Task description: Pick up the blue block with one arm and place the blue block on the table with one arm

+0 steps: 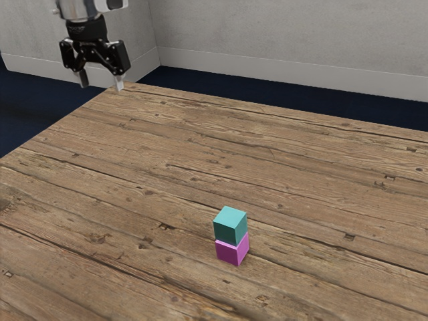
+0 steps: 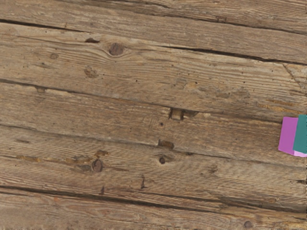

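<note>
- So the landmark here is the magenta block (image 1: 232, 254), sitting upright right on the wooden tabletop (image 1: 167, 187).
- The blue block (image 1: 225, 231) (honestly more of a teal) is stacked directly on top of the magenta block, bottom touching its top. It's sitting level, and the edges of the two line up pretty closely.
- End effector (image 1: 101, 81) is well apart from the magenta block, up high and off toward the exterior view's upper left. It's pointing down and standing wide, with a clear gap between its two fingers (image 1: 120, 84).
- The arm (image 1: 87, 9) comes in above the end effector, same side of the magenta block, pale metal with a black section down by the wrist.
- Wrist view catches part of the magenta block with part of the blue one over it, both cut off by the frame. There's a squarish notch (image 2: 176, 114) in the wood there too, some way from the magenta block.
- Around the magenta block it's all weathered brown planks, with dark cracks, knots and little holes.
- Way behind the magenta block in the exterior view, past the far edge, you get dark blue floor (image 1: 281, 93), then a pale baseboard (image 1: 267, 65) and a grey wall (image 1: 267, 33).
</note>
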You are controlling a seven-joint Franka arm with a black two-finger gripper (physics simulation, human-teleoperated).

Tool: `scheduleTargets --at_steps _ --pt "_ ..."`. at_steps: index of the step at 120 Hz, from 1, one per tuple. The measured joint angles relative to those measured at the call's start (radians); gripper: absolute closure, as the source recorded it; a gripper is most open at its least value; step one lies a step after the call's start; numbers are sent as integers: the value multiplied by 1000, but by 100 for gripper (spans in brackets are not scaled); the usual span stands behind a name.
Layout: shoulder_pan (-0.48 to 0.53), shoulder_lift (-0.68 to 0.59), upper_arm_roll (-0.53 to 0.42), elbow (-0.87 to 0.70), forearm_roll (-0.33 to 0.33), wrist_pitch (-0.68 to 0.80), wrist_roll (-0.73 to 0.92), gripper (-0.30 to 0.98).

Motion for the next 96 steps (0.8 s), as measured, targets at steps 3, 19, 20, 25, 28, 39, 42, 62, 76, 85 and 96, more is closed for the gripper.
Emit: scheduleTargets --at_steps 3,19,20,25,28,39,42,62,76,85,96 --pt "-1 0 0 0 0 -2 -3 0" --pt "1 1 0 0 -1 -9 -16 0" --pt "2 1 0 0 -1 -9 -17 0" --pt "4 1 -1 6 0 -12 -20 0" --pt "5 1 -3 37 1 -20 -22 0" --pt "-6 -1 -9 198 5 -67 -28 0" --pt "-20 -1 -10 223 6 -78 -30 0" --pt "-166 39 -13 262 10 -101 -42 0" --pt "-163 61 -11 263 12 -97 -50 0" --pt "-158 65 -11 263 12 -95 -53 0" --pt "-162 86 -13 247 14 -66 -56 0"
